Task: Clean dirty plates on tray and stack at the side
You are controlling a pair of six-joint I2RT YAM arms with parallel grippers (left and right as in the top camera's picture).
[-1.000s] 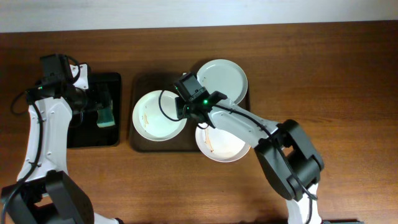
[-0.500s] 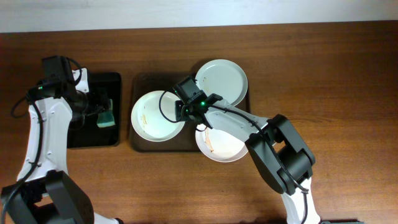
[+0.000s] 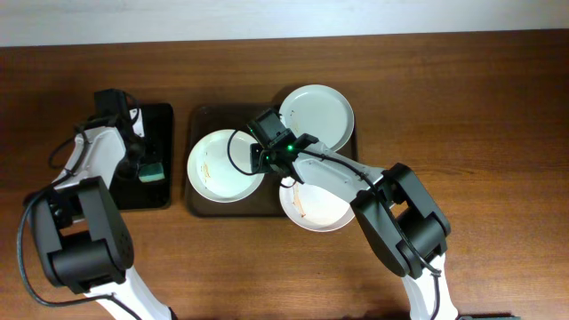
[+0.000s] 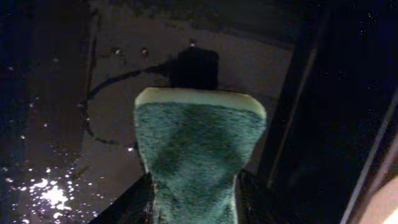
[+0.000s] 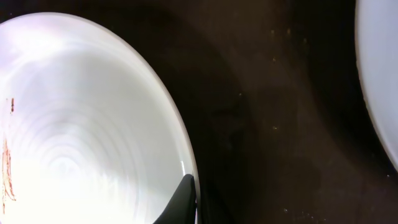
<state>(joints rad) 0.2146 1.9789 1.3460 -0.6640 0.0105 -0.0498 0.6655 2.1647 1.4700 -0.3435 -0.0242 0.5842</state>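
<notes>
The brown tray (image 3: 200, 203) holds three white plates. The left plate (image 3: 222, 169) has faint orange smears near its left side. My right gripper (image 3: 263, 164) is shut on that plate's right rim; in the right wrist view the fingers (image 5: 198, 202) pinch the rim of the plate (image 5: 81, 124). The top right plate (image 3: 318, 116) looks clean, and its edge shows in the right wrist view (image 5: 380, 74). The bottom plate (image 3: 322, 212) has orange smears and overhangs the tray's front edge. My left gripper (image 3: 145, 163) is closing on a green sponge (image 3: 153, 172), also in the left wrist view (image 4: 196, 155).
A smaller black tray (image 3: 164, 116) lies left of the brown tray, under the sponge; its surface (image 4: 43, 180) is wet with droplets. Bare wooden table (image 3: 462, 133) lies to the right of the brown tray.
My left arm has lowered its gripper over the black tray, with the sponge staying in about the same place. My right gripper shifted slightly down earlier and now holds still.
</notes>
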